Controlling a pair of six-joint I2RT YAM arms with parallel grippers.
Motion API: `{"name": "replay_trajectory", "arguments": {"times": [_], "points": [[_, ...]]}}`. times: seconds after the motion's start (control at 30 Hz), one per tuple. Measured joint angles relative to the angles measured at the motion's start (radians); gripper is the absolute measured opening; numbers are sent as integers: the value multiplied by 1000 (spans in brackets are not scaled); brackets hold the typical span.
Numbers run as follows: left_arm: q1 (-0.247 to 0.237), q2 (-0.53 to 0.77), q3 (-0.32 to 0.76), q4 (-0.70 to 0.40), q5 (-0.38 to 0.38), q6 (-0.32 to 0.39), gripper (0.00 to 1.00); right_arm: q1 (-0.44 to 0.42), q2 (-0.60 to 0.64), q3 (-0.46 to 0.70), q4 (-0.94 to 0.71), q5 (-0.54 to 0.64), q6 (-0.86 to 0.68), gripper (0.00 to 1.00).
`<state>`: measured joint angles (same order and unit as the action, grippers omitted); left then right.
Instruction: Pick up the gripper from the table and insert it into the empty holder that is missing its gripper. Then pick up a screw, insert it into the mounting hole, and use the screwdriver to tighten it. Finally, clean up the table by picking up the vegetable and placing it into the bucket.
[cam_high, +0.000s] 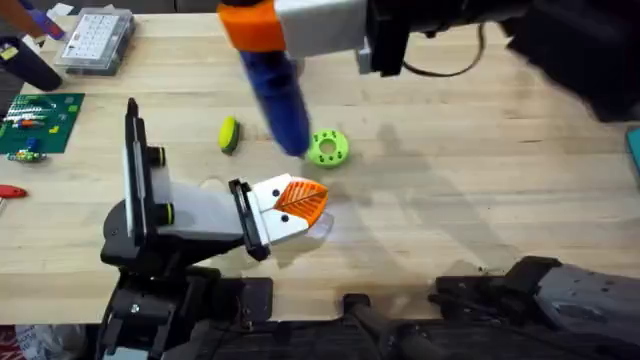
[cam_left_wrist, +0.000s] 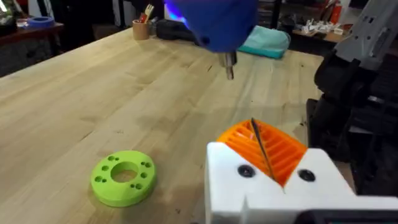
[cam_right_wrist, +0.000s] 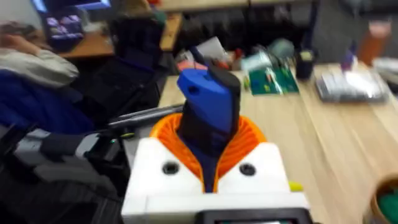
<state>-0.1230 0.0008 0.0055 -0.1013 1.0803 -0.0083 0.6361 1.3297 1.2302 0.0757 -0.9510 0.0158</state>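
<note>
Right gripper (cam_right_wrist: 211, 180) fingers clamp the screwdriver (cam_high: 275, 85) tip-down above the counter (cam_high: 450, 180) near the green ring (cam_high: 327, 148), probably for screwing; left gripper (cam_left_wrist: 267, 168) fingers closed, apparently empty.

Likely workshop: wooden workbench (cam_high: 480, 200), circuit board (cam_high: 38, 122)

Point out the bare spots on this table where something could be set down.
Bare wood spans the table's right half, right of the green ring. Crowded: the middle, around the screwdriver, vegetable and left gripper.
</note>
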Motion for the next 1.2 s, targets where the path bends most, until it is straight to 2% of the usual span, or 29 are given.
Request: {"name": "replay_trajectory", "arguments": {"times": [0.13, 0.2, 0.33, 0.5, 0.53, 0.63, 0.73, 1.0, 1.2], "points": [[0, 0, 0, 0, 0, 0, 16, -15, 4, 132, -403, 140, -180, 48], [0, 0, 0, 0, 0, 0, 16, -22, 4, 197, -543, 220, -263, 48], [0, 0, 0, 0, 0, 0, 16, -50, 3, 299, -710, 386, -375, 48], [0, 0, 0, 0, 0, 0, 16, -80, 4, 323, -847, 648, -432, 48], [0, 0, 0, 0, 0, 0, 16, -92, 18, 323, -923, 808, -459, 46], [0, 0, 0, 0, 0, 0, 16, -111, 59, 323, -962, 921, -525, 48], [0, 0, 0, 0, 0, 0, 16, -134, 126, 324, -966, 983, -614, 46], [0, 0, 0, 0, 0, 0, 16, -177, 346, 325, -961, 1038, -917, 44], [0, 0, 0, 0, 0, 0, 6, -193, 517, 325, -952, 1092, -1075, 40]]}}
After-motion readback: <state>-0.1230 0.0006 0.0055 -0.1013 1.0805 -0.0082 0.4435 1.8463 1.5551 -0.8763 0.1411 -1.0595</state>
